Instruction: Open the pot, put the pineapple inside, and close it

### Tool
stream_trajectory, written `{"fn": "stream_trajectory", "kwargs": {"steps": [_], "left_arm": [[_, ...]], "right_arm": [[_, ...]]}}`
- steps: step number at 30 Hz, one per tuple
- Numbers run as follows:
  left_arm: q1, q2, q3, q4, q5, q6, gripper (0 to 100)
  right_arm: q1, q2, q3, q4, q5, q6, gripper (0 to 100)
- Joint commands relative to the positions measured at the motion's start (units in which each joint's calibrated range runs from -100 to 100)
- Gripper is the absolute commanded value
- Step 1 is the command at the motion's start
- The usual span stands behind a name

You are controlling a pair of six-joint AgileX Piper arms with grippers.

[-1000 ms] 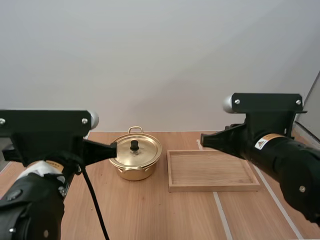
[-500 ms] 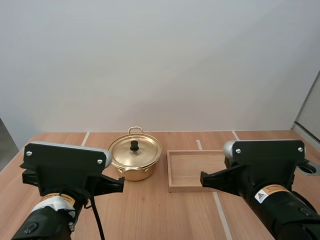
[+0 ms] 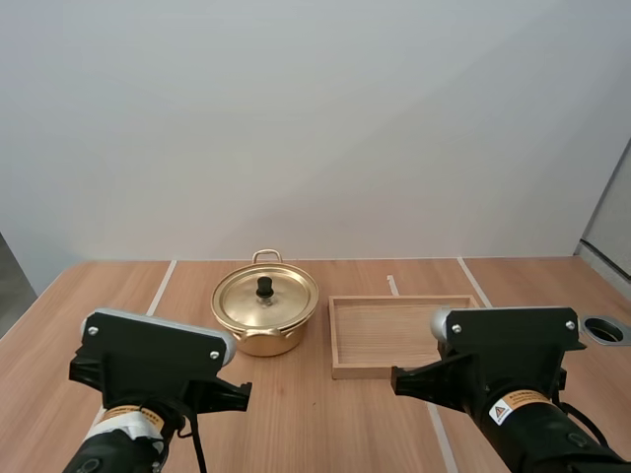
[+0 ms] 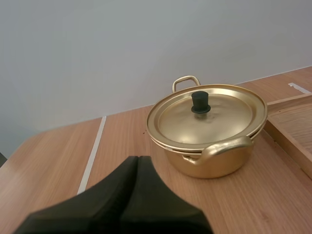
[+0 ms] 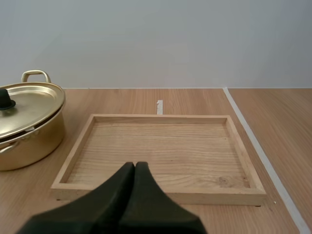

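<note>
Left fingers together; shiny gold pot lidded.

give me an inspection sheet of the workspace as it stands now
surface: wooden table with white tape lines
job's things: gold pot, lid seated on it, black knob on top
clutter: wooden tray beside the pot, not touching it
grippers: left pincer shut on nothing, pointing toward the pot; right pincer shut on nothing, pointing toward the tray
cables: a black one seen running down from the left arm
surroundings: plain pale wall behind the table
</note>
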Motion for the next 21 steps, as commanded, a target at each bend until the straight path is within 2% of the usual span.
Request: {"fn": "stream_trajectory", "kwargs": {"steps": [1,12,21], "left_arm": [[-0.19,-0.3,0.5,0.2,-2.2,-0.2,0],[-0.19,-0.3,0.5,0.5,-2.2,-0.2,0],[-0.19,-0.3,0.5,0.8,-2.4,-0.2,0]], "right_arm": [[0.0,-0.4,4.7,-1.0,-5.5,-0.5,0],[0.0,-0.4,4.7,-4.7,-7.6,-0.5,0],[0.0,-0.4,4.7,-3.6,-7.6,-0.5,0]]}}
